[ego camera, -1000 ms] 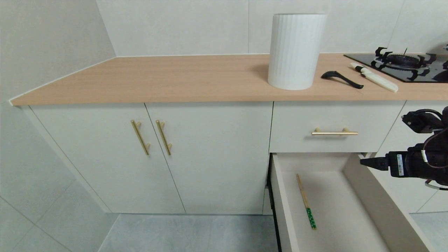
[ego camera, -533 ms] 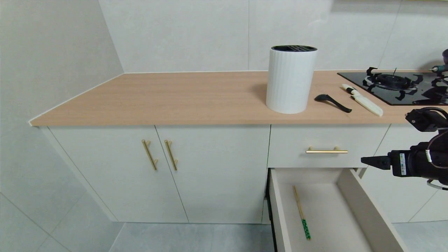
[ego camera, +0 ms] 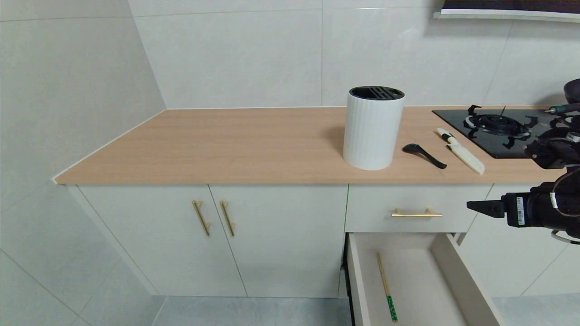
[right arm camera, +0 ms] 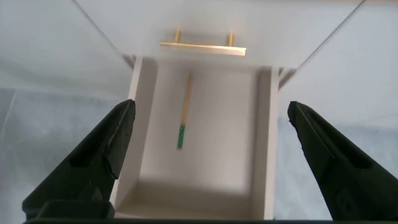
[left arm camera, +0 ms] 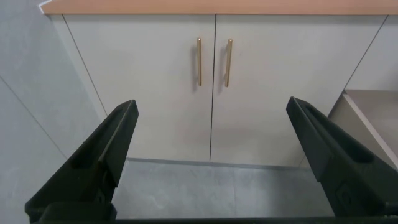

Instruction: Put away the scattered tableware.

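Observation:
On the wooden counter point(ego camera: 235, 140) a black spoon point(ego camera: 423, 155) and a white knife point(ego camera: 460, 151) lie to the right of a white ribbed holder point(ego camera: 373, 129) with a slotted black top. Below them the lower drawer point(ego camera: 358, 271) stands pulled out, with green-tipped chopsticks point(ego camera: 385, 286) lying inside. My right gripper point(ego camera: 480, 207) hangs open above the drawer's right side, level with the shut upper drawer. From the right wrist, the drawer point(right arm camera: 138, 130) and chopsticks point(right arm camera: 184, 112) show between that open gripper point(right arm camera: 210, 109). My left gripper point(left arm camera: 211, 104) is open and faces the cupboard doors point(left arm camera: 155, 87).
A black gas stove point(ego camera: 498, 127) sits at the counter's right end, behind the knife. The upper drawer has a gold handle point(ego camera: 417, 214) and is shut. Two cupboard doors with gold handles point(ego camera: 213, 218) stand left of the drawers. Tiled walls close the back and left.
The whole head picture has shifted downward, so the camera has moved and the holder's top and more wall show. The tableware lies as before, and my right gripper keeps its place.

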Motion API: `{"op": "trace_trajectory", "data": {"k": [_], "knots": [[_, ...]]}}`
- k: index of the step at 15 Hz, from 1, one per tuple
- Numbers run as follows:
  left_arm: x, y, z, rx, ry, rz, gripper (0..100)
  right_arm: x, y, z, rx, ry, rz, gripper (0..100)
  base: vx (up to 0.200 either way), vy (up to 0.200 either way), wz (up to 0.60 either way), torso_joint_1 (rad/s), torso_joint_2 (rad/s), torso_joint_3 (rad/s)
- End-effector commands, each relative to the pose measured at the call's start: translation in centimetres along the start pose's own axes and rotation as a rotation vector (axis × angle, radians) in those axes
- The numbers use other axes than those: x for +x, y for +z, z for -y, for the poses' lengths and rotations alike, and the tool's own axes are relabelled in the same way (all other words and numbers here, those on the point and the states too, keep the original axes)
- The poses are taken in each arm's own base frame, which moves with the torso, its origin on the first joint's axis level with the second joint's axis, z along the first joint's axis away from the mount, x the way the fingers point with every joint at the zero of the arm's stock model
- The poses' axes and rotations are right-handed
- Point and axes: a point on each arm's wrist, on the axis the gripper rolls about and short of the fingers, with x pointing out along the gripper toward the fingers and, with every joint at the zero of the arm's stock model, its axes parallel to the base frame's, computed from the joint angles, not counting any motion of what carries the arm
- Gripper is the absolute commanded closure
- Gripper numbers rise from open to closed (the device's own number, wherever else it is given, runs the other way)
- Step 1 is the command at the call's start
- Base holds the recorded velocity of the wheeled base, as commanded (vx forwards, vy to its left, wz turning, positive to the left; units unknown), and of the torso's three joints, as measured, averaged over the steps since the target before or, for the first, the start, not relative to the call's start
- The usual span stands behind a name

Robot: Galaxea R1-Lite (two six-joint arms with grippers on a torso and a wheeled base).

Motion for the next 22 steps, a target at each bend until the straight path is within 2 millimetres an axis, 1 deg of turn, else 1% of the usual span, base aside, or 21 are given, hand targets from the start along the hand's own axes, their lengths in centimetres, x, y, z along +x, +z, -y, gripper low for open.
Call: {"op": "trace_trajectory", "data": {"k": [1, 2, 3, 4, 5, 6, 7, 8, 10, 12, 13, 15, 19, 22], "knots": [[0.0, 0.0, 0.0, -0.001, 0.001, -0.001, 0, 0.7, -0.2, 0.1, -0.011, -0.003, 0.004, 0, 0.0, 0.0, 0.0, 0.061, -0.14, -0.076], [0.0, 0.0, 0.0, -0.001, 0.001, -0.001, 0, 1.7, 0.4, 0.6, -0.02, -0.017, 0.057, 0, 0.0, 0.0, 0.0, 0.036, -0.07, -0.036], [0.0, 0.0, 0.0, 0.0, 0.001, -0.001, 0, 2.0, 0.8, 0.9, -0.015, -0.019, 0.087, 0, 0.0, 0.0, 0.0, 0.0, 0.0, 0.0], [0.0, 0.0, 0.0, 0.0, 0.001, -0.001, 0, 4.0, 1.9, 2.0, -0.02, -0.021, 0.148, 0, 0.0, 0.0, 0.0, 0.0, 0.0, 0.0], [0.0, 0.0, 0.0, 0.0, 0.001, -0.001, 0, 4.7, 2.5, 2.4, -0.028, -0.017, 0.165, 0, 0.0, 0.0, 0.0, 0.0, 0.0, 0.0], [0.0, 0.0, 0.0, -0.001, 0.001, -0.001, 0, 6.6, 3.9, 3.2, -0.038, -0.007, 0.183, 0, 0.0, 0.0, 0.0, 0.0, 0.0, 0.0], [0.0, 0.0, 0.0, 0.0, 0.001, -0.001, 0, 7.9, 4.7, 3.6, -0.051, -0.013, 0.193, 0, 0.0, 0.0, 0.0, 0.0, 0.0, 0.0], [0.0, 0.0, 0.0, 0.0, 0.001, -0.001, 0, 9.7, 5.6, 3.9, -0.082, -0.015, 0.201, 0, 0.0, 0.0, 0.0, 0.0, 0.0, 0.0], [0.0, 0.0, 0.0, 0.0, 0.001, -0.001, 0, 12.7, 6.5, 4.1, -0.115, 0.003, 0.21, 0, 0.0, 0.0, 0.0, 0.0, 0.0, 0.0], [0.0, 0.0, 0.0, -0.001, 0.001, -0.001, 0, 13.6, 7.0, 3.7, -0.122, 0.033, 0.205, 0, 0.0, 0.0, 0.0, 0.0, 0.0, 0.0], [0.0, 0.0, 0.0, 0.0, 0.001, -0.001, 0, 14.8, 7.7, 3.4, -0.128, 0.107, 0.191, 0, 0.0, 0.0, 0.0, 0.0, 0.0, 0.0], [0.0, 0.0, 0.0, -0.001, 0.001, -0.001, 0, 15.9, 8.1, 3.5, -0.119, 0.183, 0.156, 0, 0.0, 0.0, 0.0, 0.0, 0.0, 0.0], [0.0, 0.0, 0.0, -0.001, 0.001, -0.001, 0, 18.8, 7.9, 4.4, -0.113, 0.195, 0.147, 0, 0.0, 0.0, 0.0, 0.0, 0.0, 0.0], [0.0, 0.0, 0.0, 0.0, 0.001, -0.001, 0, 20.0, 8.0, 5.2, -0.11, 0.178, 0.154, 0, 0.0, 0.0, 0.0, 0.0, 0.0, 0.0]]}}
